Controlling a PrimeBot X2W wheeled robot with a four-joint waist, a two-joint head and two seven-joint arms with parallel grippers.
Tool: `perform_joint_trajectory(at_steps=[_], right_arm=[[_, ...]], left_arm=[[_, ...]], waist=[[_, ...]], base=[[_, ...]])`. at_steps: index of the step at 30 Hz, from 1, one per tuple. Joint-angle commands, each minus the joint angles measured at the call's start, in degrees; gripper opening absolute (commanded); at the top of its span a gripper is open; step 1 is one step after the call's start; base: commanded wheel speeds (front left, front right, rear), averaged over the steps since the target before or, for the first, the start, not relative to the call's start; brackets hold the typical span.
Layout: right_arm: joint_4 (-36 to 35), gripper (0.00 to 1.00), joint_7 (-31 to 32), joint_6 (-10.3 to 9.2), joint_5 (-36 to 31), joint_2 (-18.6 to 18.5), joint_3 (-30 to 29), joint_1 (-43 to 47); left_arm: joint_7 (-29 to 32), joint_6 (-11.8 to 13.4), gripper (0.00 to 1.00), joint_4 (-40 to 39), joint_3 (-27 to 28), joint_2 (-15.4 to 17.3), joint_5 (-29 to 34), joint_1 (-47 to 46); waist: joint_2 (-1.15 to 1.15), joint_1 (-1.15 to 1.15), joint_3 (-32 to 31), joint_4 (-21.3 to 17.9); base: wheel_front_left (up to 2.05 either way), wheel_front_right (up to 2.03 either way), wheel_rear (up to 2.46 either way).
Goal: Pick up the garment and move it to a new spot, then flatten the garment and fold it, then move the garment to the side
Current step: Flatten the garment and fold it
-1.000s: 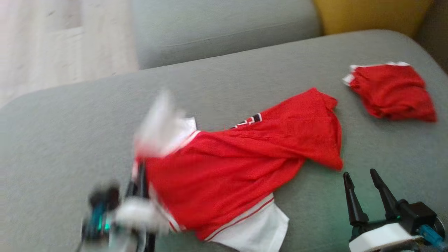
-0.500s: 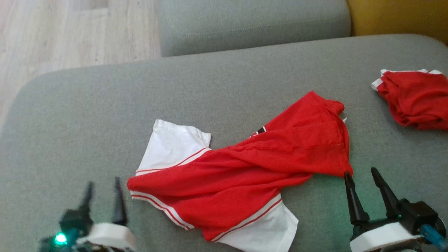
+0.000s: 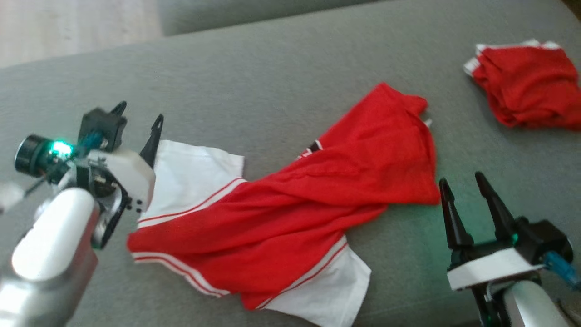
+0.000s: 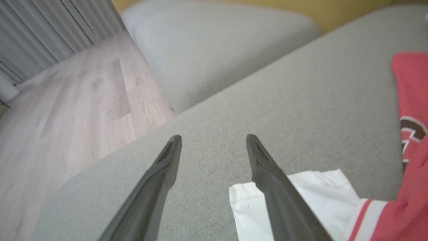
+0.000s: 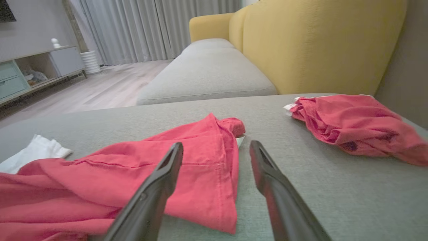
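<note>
Head view: a crumpled red-and-white garment (image 3: 281, 218) lies twisted across the middle of a grey sofa seat (image 3: 272, 77), its white sleeve (image 3: 190, 172) to the left and its red body running up to the right. The left gripper (image 3: 140, 111) hovers at the sleeve's far left corner, fingers spread wide and holding nothing. In the left wrist view one finger (image 4: 281, 197) crosses the sleeve's edge, though contact with the fabric cannot be told. The right gripper (image 3: 460, 178) sits just beside the garment's red right-hand edge, fingers likewise wide apart and empty. In the right wrist view that edge lies just ahead of the fingers. A bunched red cloth (image 3: 526, 91) rests well apart at the seat's far right, near a yellow backrest (image 5: 317, 47). Pale wood floor (image 4: 67, 110) shows past the seat's left end.
</note>
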Motion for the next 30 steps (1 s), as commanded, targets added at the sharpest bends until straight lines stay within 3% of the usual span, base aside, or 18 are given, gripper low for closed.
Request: perform_joint_trajectory(at_steps=[1, 8, 15, 16, 17, 18, 19, 25, 30], right_arm=[[-1.7, 1.0, -0.4, 0.37, 0.4, -0.9, 1.4, -1.9], [-1.2, 1.0, -0.4, 0.37, 0.7, 0.1, 0.9, -2.3], [-1.1, 1.0, -0.4, 0.37, 0.8, 0.6, 0.8, -2.3], [-1.2, 1.0, -0.4, 0.37, 0.7, 0.6, 0.7, -2.4], [-1.2, 1.0, -0.4, 0.37, 0.7, 0.7, 0.6, -2.5], [-1.2, 1.0, -0.4, 0.37, 0.7, 0.7, 0.5, -2.6], [-1.3, 1.0, -0.4, 0.37, 0.7, 0.7, 0.3, -2.6], [-1.3, 1.0, -0.4, 0.37, 0.5, 0.2, -0.5, -2.6], [-0.1, 1.0, -0.4, 0.37, 1.1, -0.9, 0.9, -4.1]], left_arm=[[2.4, -0.7, 1.0, 0.2, 1.5, 3.1, 0.6, -3.1], [14.6, -5.1, 1.0, 6.9, 0.5, 6.0, -2.7, -5.5], [17.8, -5.1, 1.0, 8.3, 1.3, 7.2, -5.2, -4.0], [18.2, -4.8, 0.83, 8.4, 1.3, 7.4, -5.3, -3.8], [18.4, -4.5, 0.44, 8.5, 1.2, 7.6, -5.1, -3.7], [18.6, -4.2, 0.15, 8.4, 1.2, 7.5, -5.2, -3.6], [18.9, -4.1, 0.0, 8.3, 1.3, 7.3, -5.6, -3.4], [18.4, -3.6, 0.0, 5.7, 2.2, 6.6, -7.1, -3.4], [13.0, -2.6, 0.0, 0.9, 3.5, 5.6, -6.8, -4.9]], waist=[[0.0, -0.02, 2.5, -3.0], [0.0, -0.02, 4.4, -7.0], [0.0, -0.02, 5.2, -8.6], [0.0, -0.02, 5.3, -8.7], [0.0, -0.02, 5.3, -8.8], [0.0, -0.02, 5.3, -8.8], [0.0, -0.02, 5.3, -8.6], [0.0, -0.02, 5.0, -7.0], [0.0, -0.02, 4.9, -4.4]], base=[[0.0, 0.0, 0.0], [0.0, 0.0, 0.0], [0.0, 0.0, 0.0], [0.0, 0.0, 0.0], [0.0, 0.0, 0.0], [0.0, 0.0, 0.0], [0.0, 0.0, 0.0], [0.0, 0.0, 0.0], [0.0, 0.0, 0.0]])
